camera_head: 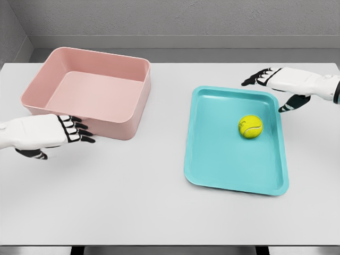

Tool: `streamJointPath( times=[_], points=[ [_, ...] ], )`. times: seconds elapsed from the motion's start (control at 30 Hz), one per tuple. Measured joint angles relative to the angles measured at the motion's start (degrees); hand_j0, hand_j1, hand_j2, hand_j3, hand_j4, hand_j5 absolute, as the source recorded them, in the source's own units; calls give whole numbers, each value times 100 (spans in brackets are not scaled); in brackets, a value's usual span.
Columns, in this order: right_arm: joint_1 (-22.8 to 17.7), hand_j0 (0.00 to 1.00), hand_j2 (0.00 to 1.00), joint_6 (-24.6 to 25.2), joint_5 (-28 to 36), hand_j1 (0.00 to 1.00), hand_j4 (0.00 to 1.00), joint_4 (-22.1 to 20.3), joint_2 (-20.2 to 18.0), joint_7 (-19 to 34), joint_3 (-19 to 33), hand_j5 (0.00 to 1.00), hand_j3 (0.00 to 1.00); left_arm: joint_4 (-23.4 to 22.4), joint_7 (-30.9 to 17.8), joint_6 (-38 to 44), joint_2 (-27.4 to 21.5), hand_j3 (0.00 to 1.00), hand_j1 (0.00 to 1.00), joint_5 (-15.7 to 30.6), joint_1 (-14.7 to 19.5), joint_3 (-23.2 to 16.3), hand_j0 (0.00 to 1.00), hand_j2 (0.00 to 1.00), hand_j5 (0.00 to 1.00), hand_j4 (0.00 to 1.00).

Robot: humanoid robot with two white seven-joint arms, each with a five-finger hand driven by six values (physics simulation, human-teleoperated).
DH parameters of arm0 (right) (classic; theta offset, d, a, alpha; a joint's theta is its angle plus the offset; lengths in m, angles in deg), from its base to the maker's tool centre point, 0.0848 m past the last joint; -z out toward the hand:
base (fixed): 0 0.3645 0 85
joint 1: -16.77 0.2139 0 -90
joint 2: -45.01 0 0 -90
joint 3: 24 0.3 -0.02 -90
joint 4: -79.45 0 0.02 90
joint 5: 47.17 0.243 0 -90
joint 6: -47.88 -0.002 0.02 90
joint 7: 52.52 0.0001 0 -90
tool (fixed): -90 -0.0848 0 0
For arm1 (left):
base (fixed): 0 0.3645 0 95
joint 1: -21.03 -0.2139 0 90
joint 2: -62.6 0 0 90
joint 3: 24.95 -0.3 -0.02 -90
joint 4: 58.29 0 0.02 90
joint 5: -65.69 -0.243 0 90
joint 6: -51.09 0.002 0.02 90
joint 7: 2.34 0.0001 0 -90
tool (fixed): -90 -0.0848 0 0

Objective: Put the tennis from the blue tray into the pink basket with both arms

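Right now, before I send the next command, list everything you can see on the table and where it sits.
basket: one, pink, empty, back left of the table.
tray: one, blue-green, right of the middle, apart from the basket.
tennis ball: one, yellow-green, lying in the tray toward its far right side.
table: one, white, under everything.
left hand: one, white with black fingers, spread and holding nothing, at the basket's near left corner.
right hand: one, white with black fingers, open and holding nothing, above the tray's far right corner, not touching the ball.
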Motion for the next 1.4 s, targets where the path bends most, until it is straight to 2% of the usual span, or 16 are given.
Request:
streamJointPath(
  times=[0.13, 0.27, 0.43, 0.57, 0.67, 0.77, 1.03, 1.2, 1.3, 1.4],
  points=[
    [9, 100, 100, 1, 3, 100, 100, -35, -7, -50, -43, 100, 100, 0, 18, -2, 18, 100, 100, 1, 0, 59, 100, 100, 100, 100],
    [-9, 100, 100, 0, 0, 100, 100, -80, 15, -64, -196, 100, 100, 0, 922, -1, 120, 100, 100, 3, -325, 46, 100, 100, 100, 100],
    [-35, 100, 100, 0, 1, 100, 100, -124, 86, -66, -450, 100, 100, 0, 1271, 3, 115, 100, 100, 72, -404, -171, 100, 100, 100, 100],
    [-62, 100, 100, 0, 0, 100, 100, -105, 86, -63, -543, 100, 100, 0, 746, 4, -162, 100, 100, 93, -404, -354, 100, 100, 100, 100],
    [-149, 100, 100, 0, -2, 100, 100, -90, 85, -65, -566, 100, 100, 4, 70, 1, -356, 100, 100, 93, -361, -413, 100, 100, 100, 100],
    [-202, 100, 100, 0, -12, 100, 100, -79, 108, -51, -593, 100, 100, 7, -224, 0, -363, 100, 100, 107, -274, -397, 100, 100, 100, 100],
    [-220, 100, 100, 1, -28, 100, 100, 39, 363, -28, -653, 100, 100, 9, -371, 0, -144, 100, 100, 143, -193, -285, 100, 100, 100, 100],
    [-220, 100, 100, 1, -32, 100, 100, 68, 451, -18, -747, 100, 100, 9, -378, 0, -20, 100, 100, 146, -18, -261, 100, 100, 100, 100],
    [-220, 100, 100, 1, -34, 100, 100, 91, 472, -12, -770, 100, 100, 9, -379, 1, 108, 100, 100, 153, 211, -258, 100, 100, 100, 100],
    [-220, 94, 94, 1, -34, 94, 94, 110, 480, -4, -803, 94, 94, 9, -380, 0, 187, 100, 100, 156, 255, -261, 100, 100, 100, 100]
  ],
)
